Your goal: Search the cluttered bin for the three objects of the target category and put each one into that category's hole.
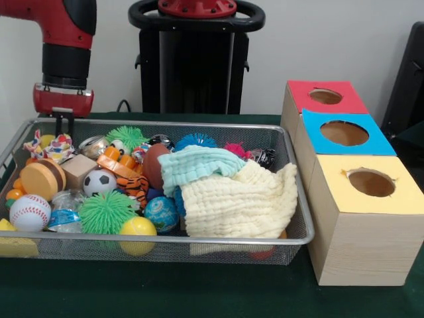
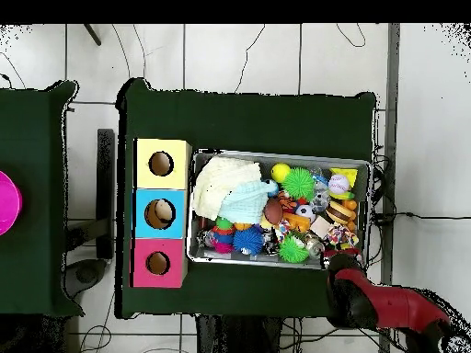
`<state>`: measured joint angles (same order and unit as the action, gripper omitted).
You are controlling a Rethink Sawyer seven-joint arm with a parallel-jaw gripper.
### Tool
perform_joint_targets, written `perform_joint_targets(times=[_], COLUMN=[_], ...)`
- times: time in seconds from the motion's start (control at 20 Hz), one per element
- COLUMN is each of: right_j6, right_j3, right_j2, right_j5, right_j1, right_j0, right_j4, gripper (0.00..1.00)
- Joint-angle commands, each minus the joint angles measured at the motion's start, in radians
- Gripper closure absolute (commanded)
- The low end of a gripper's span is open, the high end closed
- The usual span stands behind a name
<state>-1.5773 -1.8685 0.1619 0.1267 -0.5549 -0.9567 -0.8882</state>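
We log the fingers, state unclear, over the bin's far corner, well apart from the cream cloth.

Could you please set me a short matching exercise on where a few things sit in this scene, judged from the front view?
Things:
1. cream waffle-weave cloth
2. pale teal cloth
3. baseball
4. yellow-topped hole

Places:
A. near-left corner of the wire basket
B. draped over the cream cloth's upper left edge
C. in the nearest wooden box, to the right of the basket
D. heaped at the basket's right end

Pairs: 1-D, 2-B, 3-A, 4-C
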Motion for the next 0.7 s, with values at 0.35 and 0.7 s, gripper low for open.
perform_joint_targets(times=[0.35,0.7], right_j6=[-0.215,-0.225], right_j3=[-0.189,-0.248], right_j2=[0.354,0.470], right_j5=[0.130,0.196], right_j1=[0.106,0.145], right_j0=[-0.186,-0.303], right_j4=[-0.020,-0.062], gripper=[1.00,1.00])
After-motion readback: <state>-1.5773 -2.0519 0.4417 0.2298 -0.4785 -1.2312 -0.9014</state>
